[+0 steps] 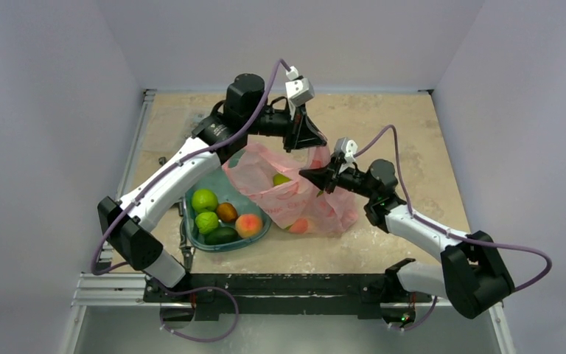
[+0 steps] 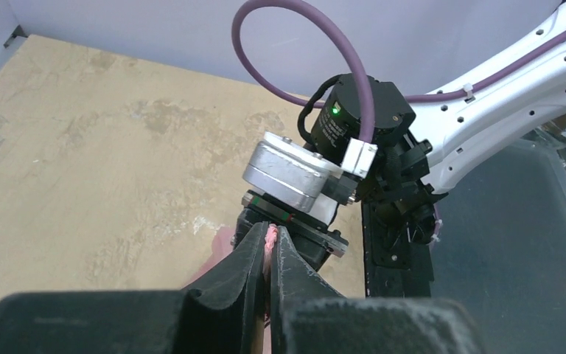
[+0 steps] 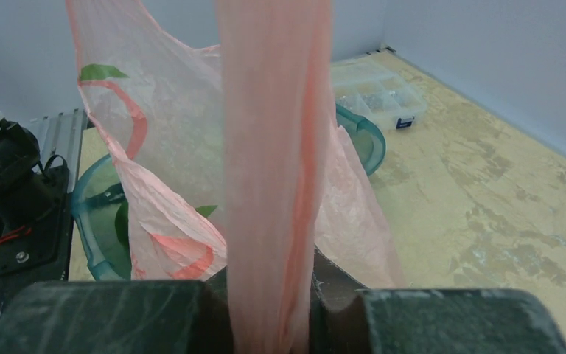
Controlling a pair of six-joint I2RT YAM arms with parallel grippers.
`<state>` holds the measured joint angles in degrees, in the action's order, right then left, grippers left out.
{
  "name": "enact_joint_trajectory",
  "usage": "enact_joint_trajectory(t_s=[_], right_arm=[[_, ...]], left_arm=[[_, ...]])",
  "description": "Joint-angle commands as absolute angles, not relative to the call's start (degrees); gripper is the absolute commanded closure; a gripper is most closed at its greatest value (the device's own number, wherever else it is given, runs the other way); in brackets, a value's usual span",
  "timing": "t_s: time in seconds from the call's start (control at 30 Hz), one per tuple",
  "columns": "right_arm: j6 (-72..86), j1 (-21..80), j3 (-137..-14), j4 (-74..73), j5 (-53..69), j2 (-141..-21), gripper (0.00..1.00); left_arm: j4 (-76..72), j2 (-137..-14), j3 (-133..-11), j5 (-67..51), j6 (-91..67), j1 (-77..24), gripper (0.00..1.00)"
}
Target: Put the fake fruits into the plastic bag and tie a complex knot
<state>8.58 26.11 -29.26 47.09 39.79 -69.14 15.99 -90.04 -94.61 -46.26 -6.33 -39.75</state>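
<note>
A thin, crinkly translucent pink plastic bag (image 1: pixel 295 192) sits in the middle of the overhead view on the mottled beige tabletop (image 1: pixel 383 133). Its top is pulled up between the two arms. The left gripper (image 1: pixel 306 139) hangs over the bag's upper edge, just above centre. In the left wrist view its black fingers (image 2: pixel 247 258) are pressed together on a sliver of pink film. The right gripper (image 1: pixel 308 175) reaches in from the right at mid-frame. The right wrist view shows its jaws closed on a stretched pink strip of the bag (image 3: pixel 273 184) that runs straight up through the frame. Through the film of the bag I can make out a green fruit (image 1: pixel 281 179) near the top and an orange-red one (image 1: pixel 300 226) low down, toward the bottom edge of the bag. Just left of the bag, touching it, lies a teal-green clear plastic tub (image 1: pixel 191 237). It holds two round green fruits (image 1: pixel 204 200), a small brown one (image 1: pixel 226 212), a peach-coloured one (image 1: pixel 248 224) and a dark green avocado (image 1: pixel 222 235). In the right wrist view a clear compartment box (image 3: pixel 376 92) lies on the table behind the tub, in the upper right.
</note>
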Motion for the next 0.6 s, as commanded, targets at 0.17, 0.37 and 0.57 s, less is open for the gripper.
enact_joint_trajectory(t_s=[0.17,0.37,0.57], right_arm=[[3.4,26.0,-28.6,40.1,42.0,-69.7,1.0],[4.0,25.1,-31.5,34.6,43.4,-63.2,1.0],[6.3,23.8,-31.8,33.1,43.3,-60.7,1.0]], left_arm=[[14.3,-84.0,-98.9,-43.4,1.8,-38.1,0.81],[20.0,-73.3,-78.5,-42.8,25.1,-37.9,0.0],[18.7,-75.1,-70.4,-40.4,35.6,-38.5,0.0]])
